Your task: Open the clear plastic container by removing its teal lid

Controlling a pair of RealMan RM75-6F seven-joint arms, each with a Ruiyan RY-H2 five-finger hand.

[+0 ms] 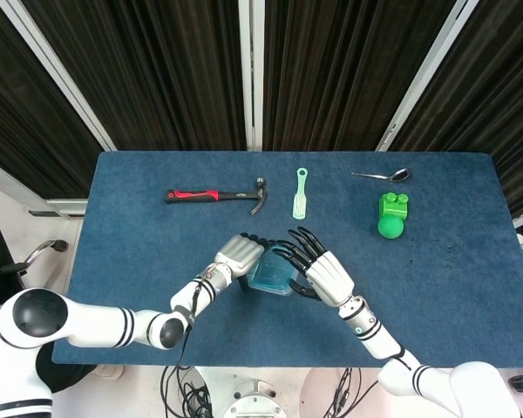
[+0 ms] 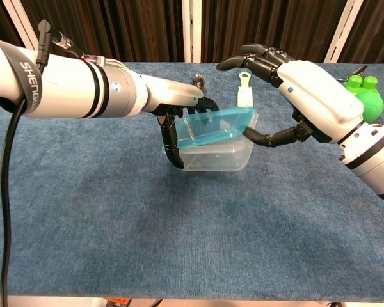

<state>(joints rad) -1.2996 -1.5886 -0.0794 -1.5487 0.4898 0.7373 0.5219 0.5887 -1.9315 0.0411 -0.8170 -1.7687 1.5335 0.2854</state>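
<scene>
The clear plastic container (image 2: pixel 217 157) stands mid-table, also seen from above as the container (image 1: pixel 270 277). Its teal lid (image 2: pixel 211 128) is tilted, right edge raised and left edge still low on the rim. My left hand (image 2: pixel 179 118) grips the container's left end, thumb in front and fingers behind; it appears as the left hand (image 1: pixel 240 252) in the head view. My right hand (image 2: pixel 301 89) is at the right end. Its thumb touches under the lid's raised edge and its fingers arch apart above the lid. The head view shows the right hand (image 1: pixel 321 268) partly covering the container.
At the back of the blue table (image 1: pixel 139 261) lie a red-handled hammer (image 1: pixel 216 195), a pale green spatula (image 1: pixel 301 193) and a spoon (image 1: pixel 381 175). A green toy (image 2: pixel 363 96) sits at the back right, behind my right forearm.
</scene>
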